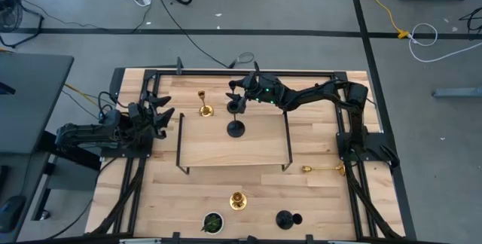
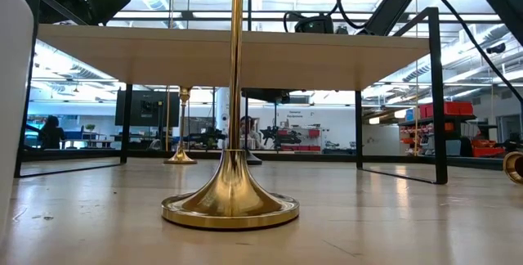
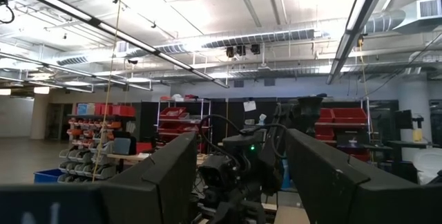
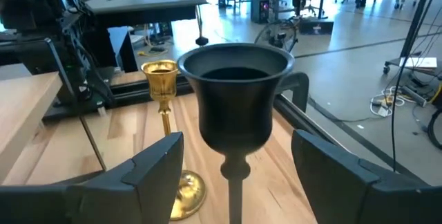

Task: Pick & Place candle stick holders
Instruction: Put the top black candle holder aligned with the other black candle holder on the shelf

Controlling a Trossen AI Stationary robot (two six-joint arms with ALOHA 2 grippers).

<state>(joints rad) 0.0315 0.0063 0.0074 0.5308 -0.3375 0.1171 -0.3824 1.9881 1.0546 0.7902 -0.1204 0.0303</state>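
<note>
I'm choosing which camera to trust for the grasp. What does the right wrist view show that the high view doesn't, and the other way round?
Only the right wrist view shows the black holder's cup close up, standing between the right end effector's open fingers.

Only the high view shows the whole table: the left end effector waiting at the left edge, a gold holder lying on its side and the shelf.

Both show the upright gold holder beside the black one.
</note>
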